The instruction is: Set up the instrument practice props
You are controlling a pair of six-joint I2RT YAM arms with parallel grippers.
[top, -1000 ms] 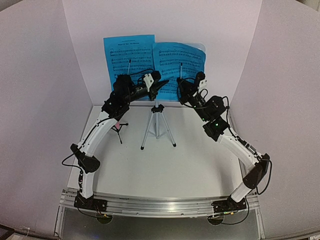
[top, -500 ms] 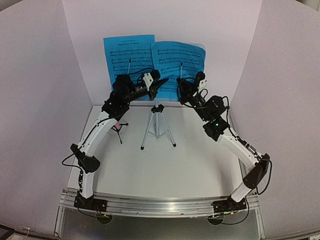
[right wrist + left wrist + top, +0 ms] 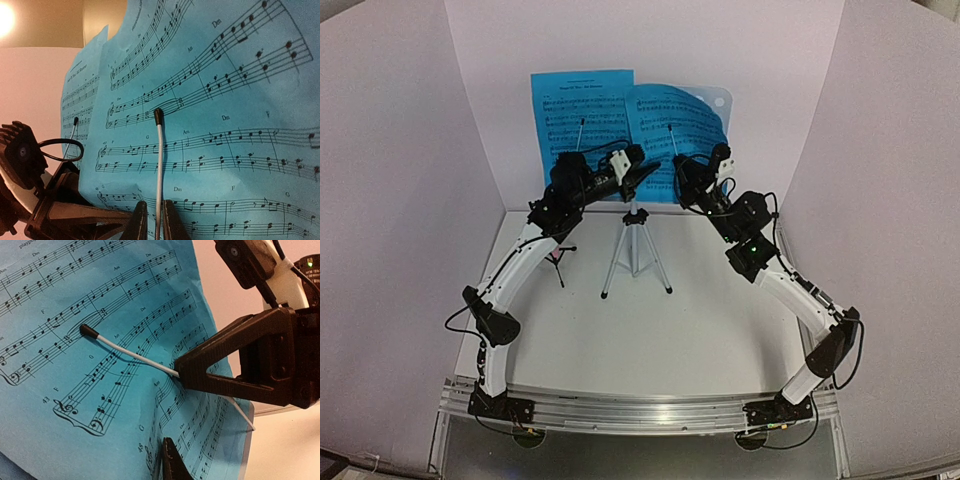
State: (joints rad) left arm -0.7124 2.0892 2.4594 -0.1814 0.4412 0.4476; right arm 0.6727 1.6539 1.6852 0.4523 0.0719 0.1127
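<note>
The music stand's silver tripod (image 3: 635, 250) stands mid-table, its pale desk (image 3: 723, 100) showing only at the top right corner. Two blue sheets rest on the desk, the left sheet (image 3: 575, 105) upright and the right sheet (image 3: 685, 115) overlapping its edge. A white wire retainer (image 3: 159, 160) lies across the right sheet. My right gripper (image 3: 156, 207) straddles this wire low down, slightly open, with a sliver of gap. My left gripper (image 3: 645, 178) is at the sheets' lower middle. Only one of its fingers (image 3: 169, 457) shows, against the paper; the other is hidden.
A small black stand with a pink piece (image 3: 557, 255) sits beside the left arm. White walls close in the back and both sides. A second wire retainer (image 3: 73, 131) crosses the left sheet. The right gripper's finger (image 3: 235, 375) fills the left wrist view's right side.
The right sheet has curled away at its top right corner, baring the desk's pale top corner. The left sheet shifted slightly right. Both arms stayed almost still.
</note>
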